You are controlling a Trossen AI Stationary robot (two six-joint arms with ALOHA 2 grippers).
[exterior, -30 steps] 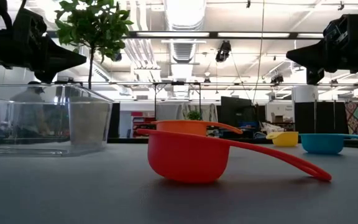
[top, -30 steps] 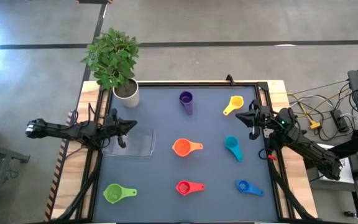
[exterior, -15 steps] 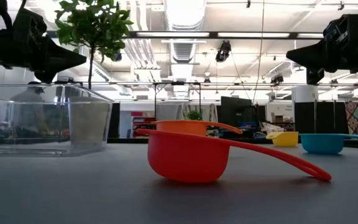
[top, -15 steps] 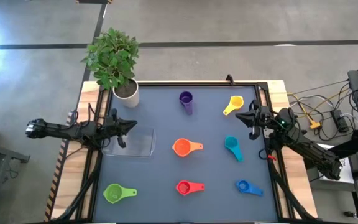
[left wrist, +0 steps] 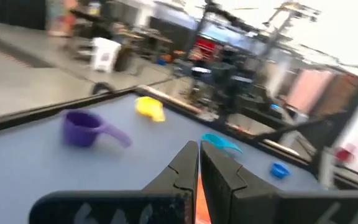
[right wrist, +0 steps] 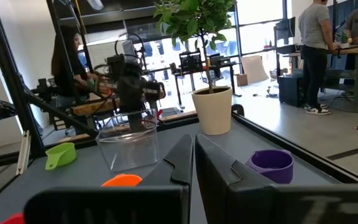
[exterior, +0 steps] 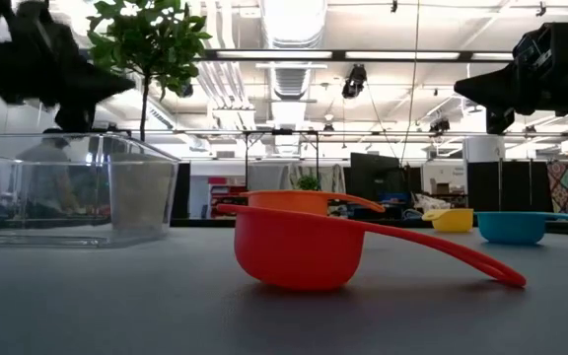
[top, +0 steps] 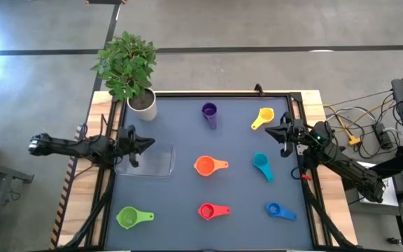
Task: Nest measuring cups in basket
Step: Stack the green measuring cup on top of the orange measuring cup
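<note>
Seven cups lie apart on the grey mat, each resting on its bowl: purple (top: pixel 209 114), yellow (top: pixel 263 117), orange (top: pixel 207 166), teal (top: pixel 262 164), green (top: pixel 131 218), red (top: pixel 212 211) and blue (top: pixel 278 211). The clear basket (top: pixel 147 162) stands near the mat's left edge with nothing in it. My left gripper (top: pixel 147 145) hovers shut above the basket's far side, and its wrist view shows the purple cup (left wrist: pixel 82 127) ahead. My right gripper (top: pixel 283 134) hangs shut in the air between the yellow and teal cups, near the mat's right edge.
A white pot with a green plant (top: pixel 143 103) stands at the mat's far left corner, just beyond the basket. A raised black frame (top: pixel 296 105) edges the mat. People and workbenches show in the room behind the table.
My left gripper has risen a little above the basket and turned slightly. The cups, the basket and the right arm have stayed where they were.
</note>
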